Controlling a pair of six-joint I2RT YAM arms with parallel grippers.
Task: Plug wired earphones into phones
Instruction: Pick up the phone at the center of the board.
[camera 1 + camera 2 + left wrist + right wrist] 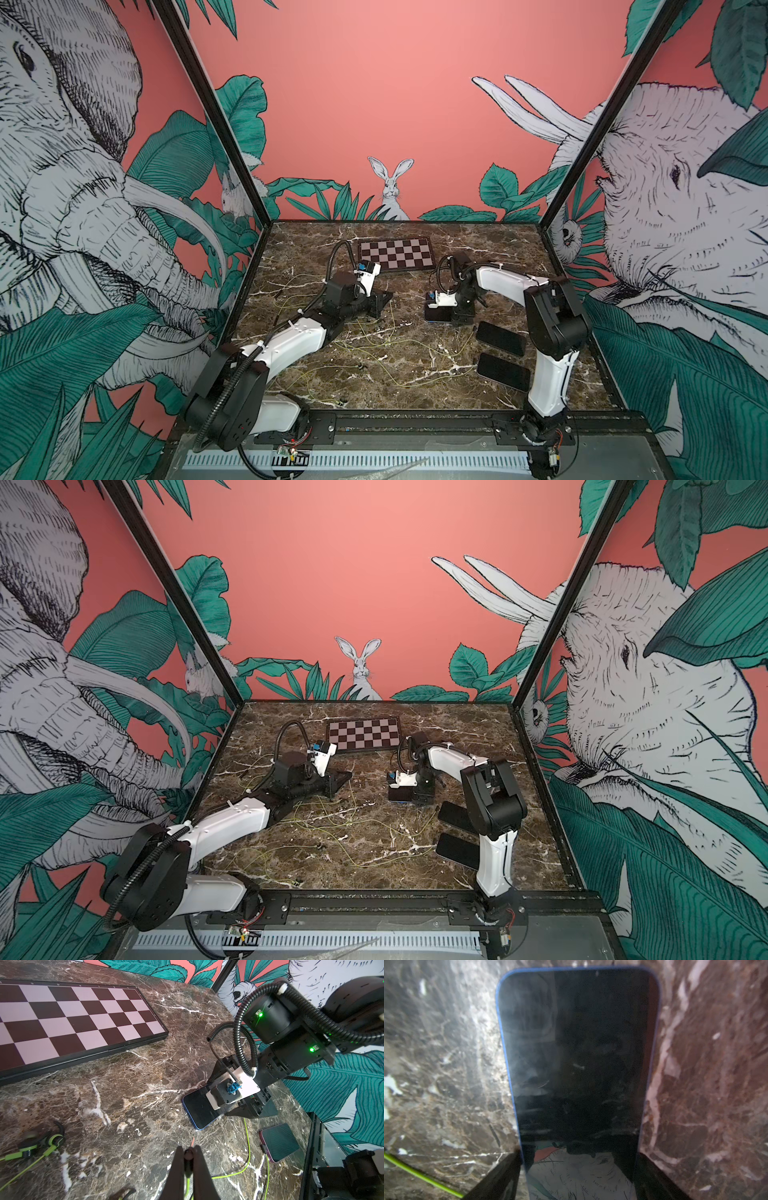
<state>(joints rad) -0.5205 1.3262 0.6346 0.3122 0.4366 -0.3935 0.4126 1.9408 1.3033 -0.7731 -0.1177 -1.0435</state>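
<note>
Left gripper [188, 1150] is pinched tight on a dark plug [188, 1160], tip poking out ahead, and I'm hovering just off the near edge of the checkerboard [396, 254], toward its left end. Right gripper [579, 1155] is down off the board's near right corner, jaws spread wide astride the blue-edged phone [577, 1053] lying flat there. The fingers sit right beside its long sides, but I cannot tell whether they press.

So this plug isn't in yet: it's well apart from that phone, with bare marble [145, 1095] between. Farther from the board, the pink-edged phone [279, 1142] looks already done to me. A second plug [263, 1148] sits at its end, earphone cord [268, 1174] trailing off.

The third phone [503, 372], farthest from the board, is partly hidden behind my right arm [552, 332] in one top view, and I can't read its socket end. My call: one plugged, one in hand, one unknown. The blue-edged phone's port is out of sight, and in both top views the other cords are too thin to trace.
</note>
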